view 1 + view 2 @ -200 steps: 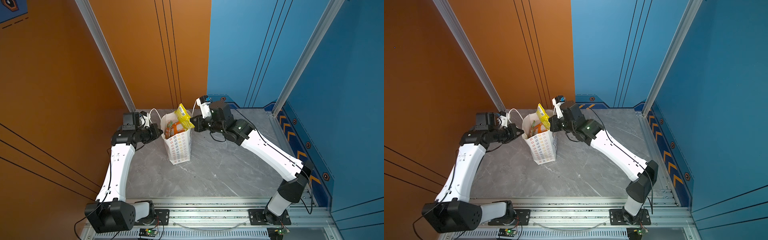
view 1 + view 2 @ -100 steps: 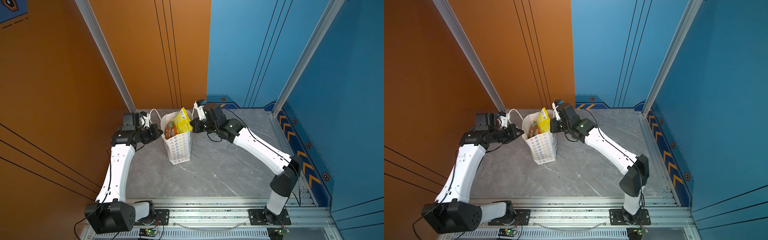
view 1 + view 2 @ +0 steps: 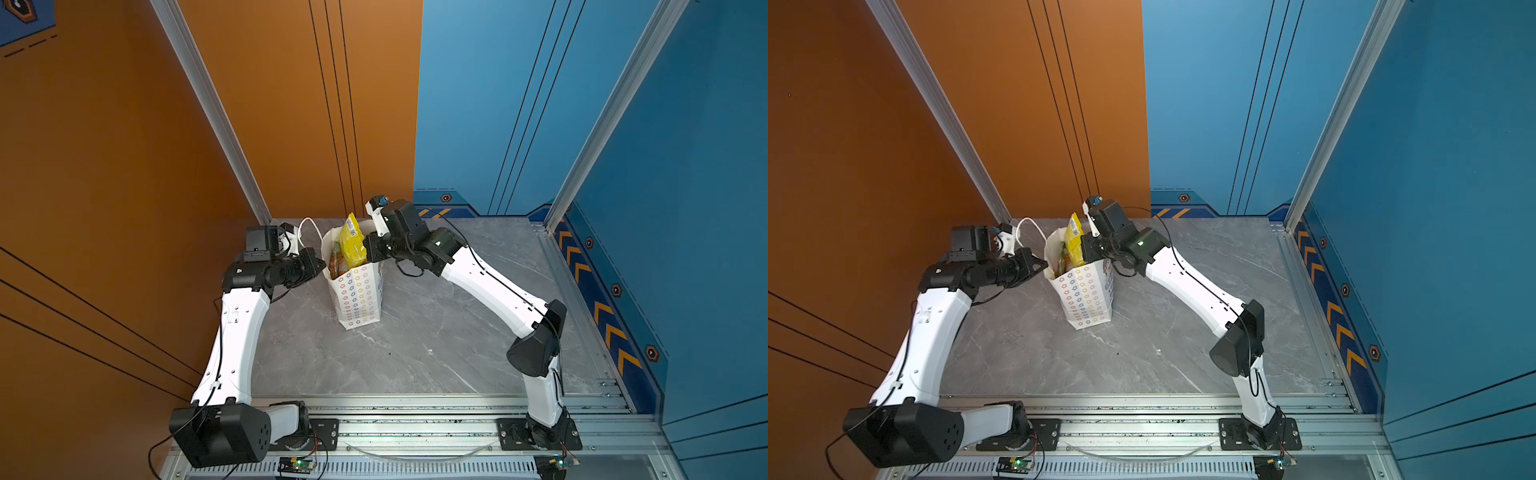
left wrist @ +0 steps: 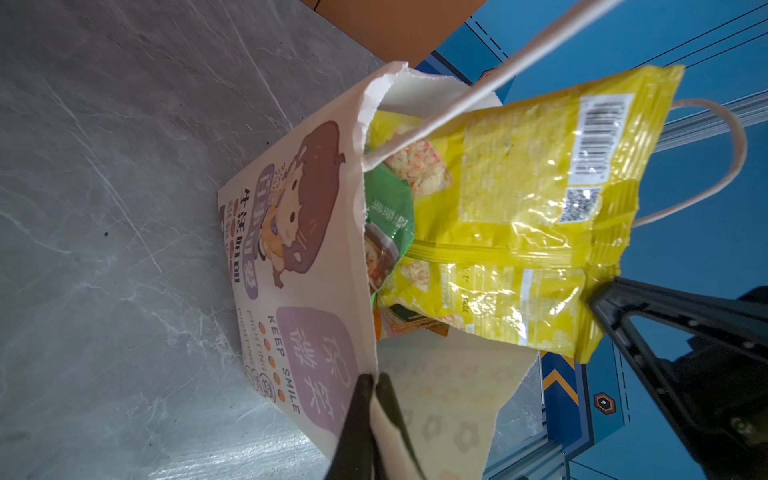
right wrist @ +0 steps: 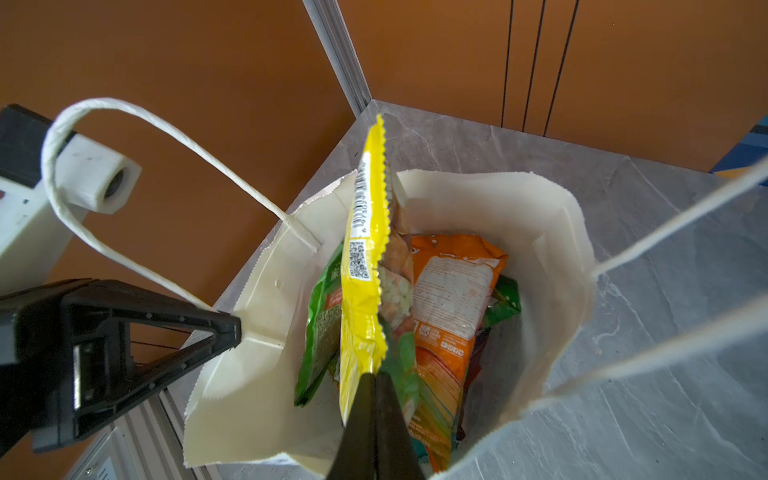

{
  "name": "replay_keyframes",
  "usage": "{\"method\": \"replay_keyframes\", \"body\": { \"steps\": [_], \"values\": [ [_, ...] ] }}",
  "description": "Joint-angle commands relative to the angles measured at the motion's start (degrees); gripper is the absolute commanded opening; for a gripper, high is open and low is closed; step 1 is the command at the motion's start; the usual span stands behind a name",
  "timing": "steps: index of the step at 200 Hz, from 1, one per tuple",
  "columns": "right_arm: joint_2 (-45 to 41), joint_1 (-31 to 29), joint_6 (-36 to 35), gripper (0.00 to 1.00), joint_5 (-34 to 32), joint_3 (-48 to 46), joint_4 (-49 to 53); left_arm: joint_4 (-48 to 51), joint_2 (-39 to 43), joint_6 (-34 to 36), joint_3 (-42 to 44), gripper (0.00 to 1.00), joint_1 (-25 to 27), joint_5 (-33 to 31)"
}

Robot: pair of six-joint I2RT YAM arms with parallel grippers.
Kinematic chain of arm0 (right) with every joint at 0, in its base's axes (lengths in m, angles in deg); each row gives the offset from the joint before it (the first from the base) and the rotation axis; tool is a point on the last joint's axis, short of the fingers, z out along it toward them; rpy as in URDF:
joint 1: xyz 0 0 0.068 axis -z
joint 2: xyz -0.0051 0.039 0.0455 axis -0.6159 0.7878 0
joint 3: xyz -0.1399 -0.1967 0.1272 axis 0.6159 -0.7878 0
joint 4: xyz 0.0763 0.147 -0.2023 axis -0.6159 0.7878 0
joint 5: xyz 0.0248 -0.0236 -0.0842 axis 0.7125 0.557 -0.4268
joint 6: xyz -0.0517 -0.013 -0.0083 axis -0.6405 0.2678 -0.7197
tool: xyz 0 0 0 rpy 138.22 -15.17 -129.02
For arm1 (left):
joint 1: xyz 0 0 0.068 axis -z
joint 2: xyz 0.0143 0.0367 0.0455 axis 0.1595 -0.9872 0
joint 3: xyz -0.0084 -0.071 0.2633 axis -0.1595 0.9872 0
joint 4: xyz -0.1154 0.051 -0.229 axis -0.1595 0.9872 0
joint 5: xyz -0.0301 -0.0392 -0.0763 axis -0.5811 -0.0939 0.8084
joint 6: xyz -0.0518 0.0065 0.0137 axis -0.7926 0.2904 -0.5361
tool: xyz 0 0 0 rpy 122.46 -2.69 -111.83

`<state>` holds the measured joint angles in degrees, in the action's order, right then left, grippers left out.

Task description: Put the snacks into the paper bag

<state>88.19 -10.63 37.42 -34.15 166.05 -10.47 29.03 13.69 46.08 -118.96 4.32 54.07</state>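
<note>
The white paper bag (image 3: 359, 295) (image 3: 1086, 299) stands upright at the back middle of the table in both top views. My left gripper (image 3: 322, 264) (image 4: 374, 380) is shut on the bag's rim (image 4: 376, 365) and holds the mouth open. My right gripper (image 3: 368, 249) (image 5: 374, 376) is shut on the edge of a yellow snack packet (image 3: 351, 243) (image 5: 363, 270). That packet stands upright, half inside the bag, its top above the rim. A green packet (image 5: 320, 328) and an orange packet (image 5: 449, 299) lie inside, with more snacks partly hidden beneath them.
The bag's white cord handles (image 3: 307, 226) (image 5: 124, 195) loop up beside both grippers. The grey marble table (image 3: 415, 353) is walled by an orange panel at the left and back and blue panels at the right. An aluminium rail (image 3: 415, 415) runs along the front edge.
My right gripper has moved down and toward the bag with the yellow packet, which has turned from tilted to upright and sunk deeper inside. The left gripper has kept its hold on the rim.
</note>
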Motion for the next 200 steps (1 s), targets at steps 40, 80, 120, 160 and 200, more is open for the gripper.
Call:
{"method": "replay_keyframes", "body": {
  "steps": [40,80,120,160,200],
  "values": [
    [6.5,1.9,-0.8,0.0,-2.4,3.4,6.1,-1.2,1.2,0.4,0.3,0.01,-0.1,2.5],
    [7.9,4.4,0.2,0.21,-1.4,3.4,6.1,-1.5,1.1,0.4,0.6,0.01,0.0,2.5],
    [3.3,4.5,-0.4,0.4,2.4,3.6,4.2,-1.4,1.2,0.6,0.7,0.01,-0.2,2.3],
    [-1.2,3.7,-1.1,0.46,4.4,4.0,2.2,-1.9,0.6,0.3,0.6,0.01,-0.1,2.6],
    [-3.7,4.2,-2.5,0.58,4.5,1.2,-0.5,-1.9,0.7,0.3,0.3,0.01,-0.1,2.8]
  ]
}}
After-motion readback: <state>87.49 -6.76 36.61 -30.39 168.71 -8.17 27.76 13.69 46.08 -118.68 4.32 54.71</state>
